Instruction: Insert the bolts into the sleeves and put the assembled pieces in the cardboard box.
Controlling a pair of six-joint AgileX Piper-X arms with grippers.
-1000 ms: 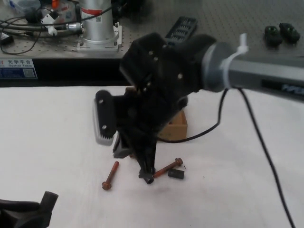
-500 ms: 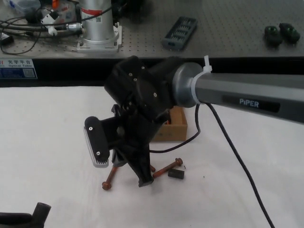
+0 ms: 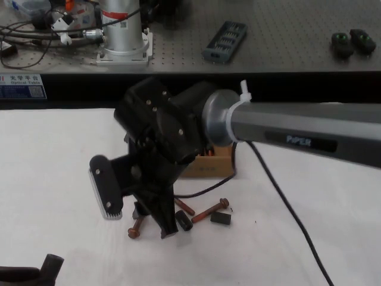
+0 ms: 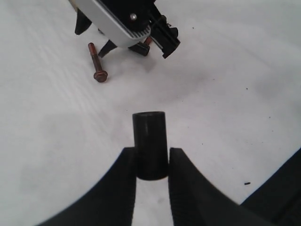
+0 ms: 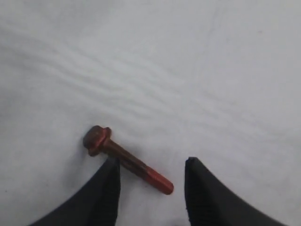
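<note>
My left gripper is shut on an upright black sleeve above the white cloth; in the high view it sits at the near left corner. My right gripper is open and hangs low over a rusty bolt, whose shank lies between the fingers, close to one of them. In the high view that bolt lies partly under the right gripper. Two more bolts and two loose black sleeves lie beside it. The cardboard box stands just behind, mostly hidden by the arm.
The right arm's wrist camera housing juts out to the left of the bolts. Its cable trails over the cloth on the right. Behind the cloth, a perforated metal bench holds a metal post and other gear.
The right arm has swung left and down, from above the middle bolts to over the leftmost bolt. The left gripper with its sleeve has barely shifted.
</note>
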